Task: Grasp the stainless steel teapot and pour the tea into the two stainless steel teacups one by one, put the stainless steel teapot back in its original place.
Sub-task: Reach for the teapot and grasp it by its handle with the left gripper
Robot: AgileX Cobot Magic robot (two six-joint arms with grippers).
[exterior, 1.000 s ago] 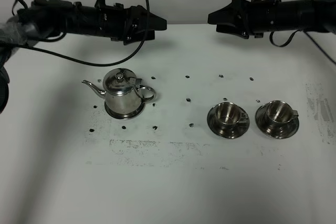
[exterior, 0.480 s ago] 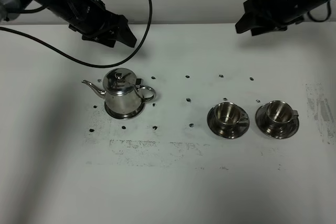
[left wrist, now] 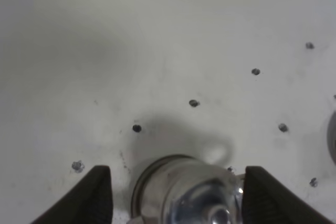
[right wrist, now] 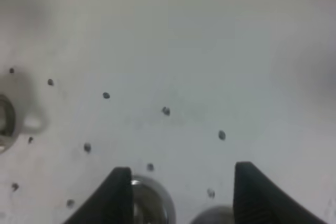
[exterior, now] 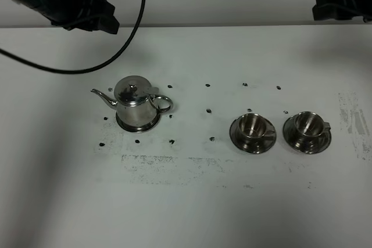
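Teapot on coaster, well apart from spread left claw

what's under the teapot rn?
A round steel coaster: its rim shows around the base of the stainless steel teapot. The coaster's centre is covered by the pot, so it can't be seen.

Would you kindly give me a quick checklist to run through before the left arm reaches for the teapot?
1. Teapot upright on its coaster, lid on: ok.
2. Teapot handle unobstructed: ok.
3. Left hand open and empty: ok.
4. Right hand open and empty: ok.
5. Inner teacup and outer teacup upright: ok.
6. Tea inside the teapot: cannot tell.
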